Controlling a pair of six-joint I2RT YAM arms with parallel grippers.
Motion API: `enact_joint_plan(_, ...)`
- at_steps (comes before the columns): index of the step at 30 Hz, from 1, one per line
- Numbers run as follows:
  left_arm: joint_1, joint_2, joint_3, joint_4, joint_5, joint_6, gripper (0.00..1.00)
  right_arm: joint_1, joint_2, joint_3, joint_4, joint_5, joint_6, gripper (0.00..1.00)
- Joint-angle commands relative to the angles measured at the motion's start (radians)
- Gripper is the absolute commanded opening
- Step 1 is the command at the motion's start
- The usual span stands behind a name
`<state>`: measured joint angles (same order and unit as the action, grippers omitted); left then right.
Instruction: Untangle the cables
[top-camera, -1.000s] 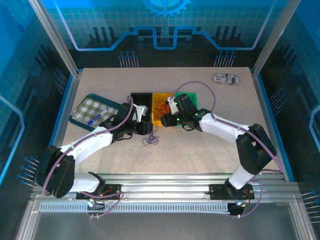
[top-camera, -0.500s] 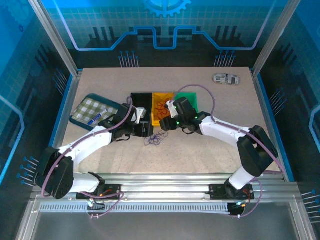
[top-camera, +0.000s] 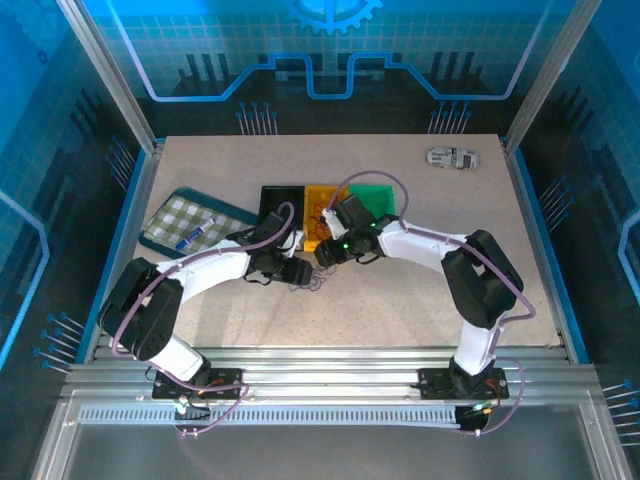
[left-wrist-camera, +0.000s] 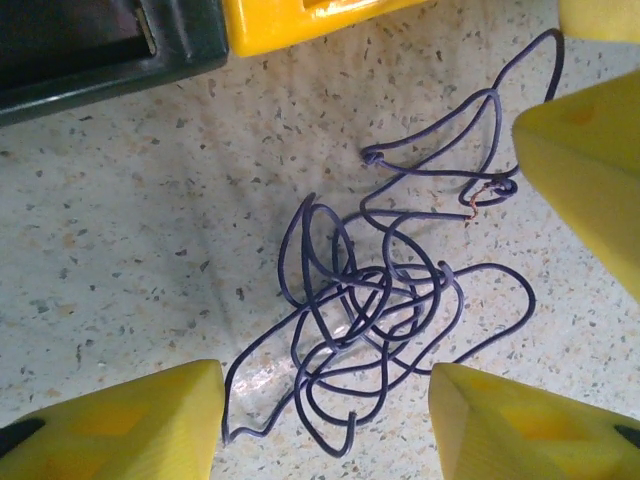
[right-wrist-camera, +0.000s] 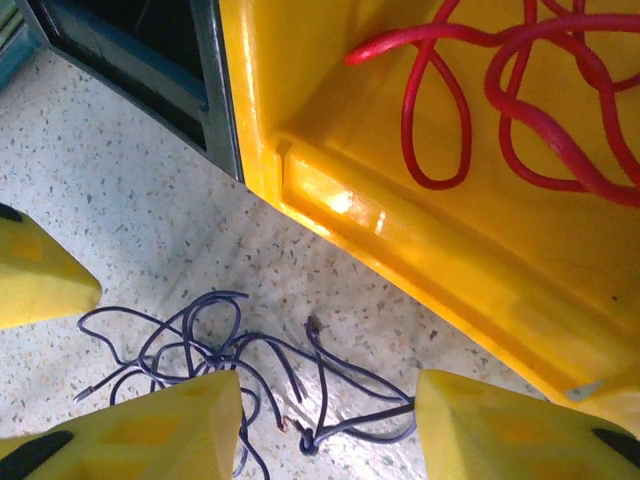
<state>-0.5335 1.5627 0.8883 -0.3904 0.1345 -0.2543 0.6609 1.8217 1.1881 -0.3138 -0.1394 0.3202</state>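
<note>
**Robot arms close in on a knot of wire.** Two arms lean over a speckled counter (top-camera: 380, 312), their yellow fingers meeting above a small tangle of dark cable (left-wrist-camera: 375, 305). The tangle lies on the bare surface just in front of a yellow bin (right-wrist-camera: 400, 235).

The left gripper (left-wrist-camera: 325, 415) has its fingers spread wide, one on either side of the knot. A loose loop at the tangle's edge lies on the counter below the fingers, and nothing is pinched.

The right gripper (right-wrist-camera: 325, 425) comes in from the opposite side, its fingers likewise parted. Several strands of the same dark cable run between them, and one strand reaches the finger on the right of its wrist view. From the left wrist, one of the right gripper's fingers sits just beside the bared tip of the wire.

A red cable (right-wrist-camera: 505, 95) lies in loose coils inside the yellow bin, apart from the dark one. A black bin (top-camera: 280, 198) stands at the yellow bin's left side and a green bin (top-camera: 385, 197) at its right.

Further left, a tray with a checked cloth (top-camera: 185, 220) carries a blue pen (top-camera: 190, 239). A small grey object (top-camera: 452, 157) sits near the far right corner of the counter.
</note>
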Motion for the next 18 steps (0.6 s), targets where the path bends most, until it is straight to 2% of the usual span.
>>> enact_joint_plan(1, -0.020, 0.033, 0.034, -0.039, -0.029, 0.033, 0.52, 0.002, 0.041, 0.052, -0.077, -0.023, -0.015, 0.48)
enact_joint_plan(6, -0.046, 0.074, 0.049, -0.041, -0.042, 0.048, 0.47, 0.002, 0.052, 0.058, -0.106, -0.029, -0.019, 0.47)
enact_joint_plan(10, -0.051, 0.105, 0.051, -0.037, -0.045, 0.051, 0.37, 0.002, 0.032, 0.034, -0.112, -0.011, -0.014, 0.47)
enact_joint_plan(13, -0.050, 0.111, 0.039, -0.024, -0.047, 0.047, 0.23, 0.001, 0.023, 0.015, -0.099, -0.002, -0.010, 0.46)
enact_joint_plan(18, -0.050, 0.095, 0.024, -0.009, -0.023, 0.045, 0.15, 0.004, 0.056, 0.032, -0.102, -0.003, -0.026, 0.46)
